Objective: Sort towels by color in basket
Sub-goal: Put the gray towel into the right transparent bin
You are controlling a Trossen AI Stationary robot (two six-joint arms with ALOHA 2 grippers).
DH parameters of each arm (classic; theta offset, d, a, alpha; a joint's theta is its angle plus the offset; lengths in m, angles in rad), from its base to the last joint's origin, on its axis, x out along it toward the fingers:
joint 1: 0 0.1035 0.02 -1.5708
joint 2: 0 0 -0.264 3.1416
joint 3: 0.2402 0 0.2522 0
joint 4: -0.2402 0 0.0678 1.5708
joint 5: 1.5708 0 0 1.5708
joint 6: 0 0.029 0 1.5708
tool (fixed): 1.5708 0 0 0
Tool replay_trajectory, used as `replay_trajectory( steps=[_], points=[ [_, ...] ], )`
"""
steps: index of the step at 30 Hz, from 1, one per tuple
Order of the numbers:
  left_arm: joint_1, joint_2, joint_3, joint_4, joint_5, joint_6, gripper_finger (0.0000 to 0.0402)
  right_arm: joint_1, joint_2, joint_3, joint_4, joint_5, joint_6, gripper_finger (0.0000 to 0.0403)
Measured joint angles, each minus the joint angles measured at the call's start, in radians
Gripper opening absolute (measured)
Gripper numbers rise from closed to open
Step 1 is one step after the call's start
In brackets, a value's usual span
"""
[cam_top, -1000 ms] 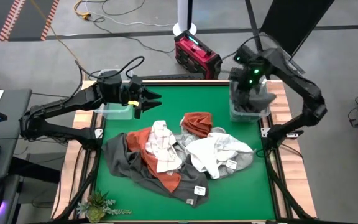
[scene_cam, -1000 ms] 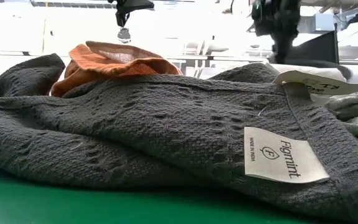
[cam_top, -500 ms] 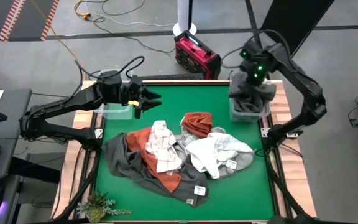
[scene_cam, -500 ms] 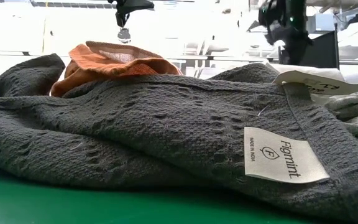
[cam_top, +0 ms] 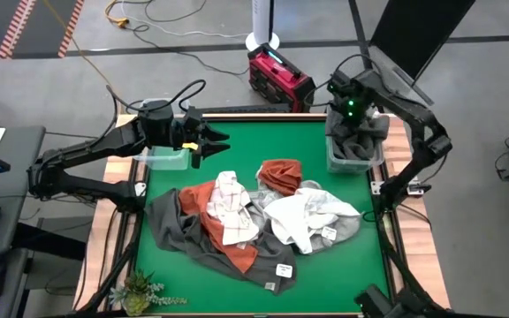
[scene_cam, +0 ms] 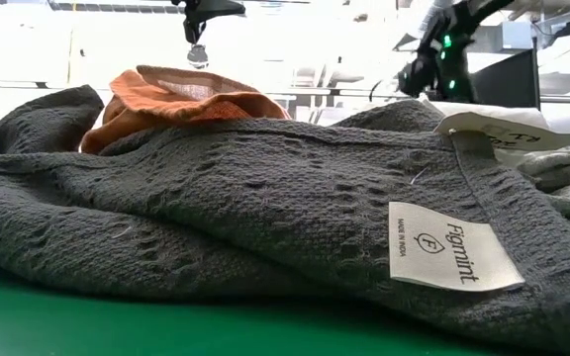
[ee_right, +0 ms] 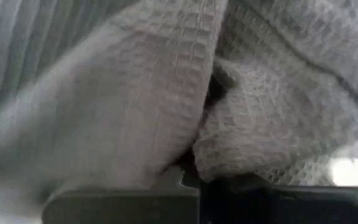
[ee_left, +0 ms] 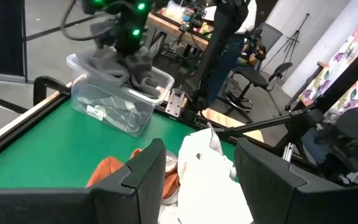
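Green felt covers the table point(cam_top: 237, 141), which has a wooden frame and stands on a grey floor strewn with cables, with a red box point(cam_top: 279, 79) just beyond its far edge. Heaped across the middle of the felt are the towels point(cam_top: 254, 221): a dark grey one point(scene_cam: 265, 208) spread lowest and widest, a rust orange one point(cam_top: 224, 225) over it, a white checked one point(cam_top: 230, 208) on top of that, a second orange towel point(cam_top: 281, 175) bunched farther back, and white and light grey ones point(cam_top: 312, 216) toward the right side. At the far right corner sits a clear plastic bin point(ee_left: 114, 102) with a grey towel point(ee_left: 123, 62) draped out of its top. The right gripper point(cam_top: 353, 119) is directly over that bin, its fingers pinched together on the grey towel, whose waffle weave fills the right wrist view. Another clear bin point(cam_top: 164, 157) sits at the far left edge, and the left gripper point(cam_top: 210, 141) hovers just beside it above the felt, its fingers point(ee_left: 145, 171) parted about halfway with nothing between them. A small potted plant point(cam_top: 135, 290) stands at the near left corner.
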Motion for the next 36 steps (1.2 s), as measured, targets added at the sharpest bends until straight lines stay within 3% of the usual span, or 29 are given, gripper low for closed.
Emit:
replay_trajectory(
  steps=[3,7,16,20,25,30,36],
  points=[
    [-0.003,0.000,0.000,-0.002,0.000,-0.001,0.0180,-0.038,-0.003,-0.063,0.103,-0.009,0.001,0.0025],
    [-0.003,0.000,0.000,-0.005,0.000,-0.004,0.0180,-0.084,-0.002,-0.136,0.210,-0.134,0.031,0.0025],
    [-0.003,0.000,0.000,-0.003,0.000,-0.002,0.0180,-0.114,-0.006,-0.193,0.203,-0.312,-0.034,0.0038],
    [-0.003,0.000,0.000,-0.003,0.000,0.009,0.0180,-0.065,-0.025,-0.188,0.118,-0.317,-0.142,0.0083],
    [-0.001,0.000,0.000,-0.002,0.000,0.020,0.0180,0.002,-0.042,-0.156,0.063,-0.307,-0.172,0.0172],
    [-0.001,0.000,0.000,-0.002,-0.025,0.024,0.0180,0.041,-0.054,-0.095,0.052,-0.167,-0.153,0.0255],
    [-0.001,0.000,0.000,-0.002,-0.046,0.018,0.0180,0.047,-0.067,0.053,-0.010,-0.113,-0.081,0.0284]
  ],
)
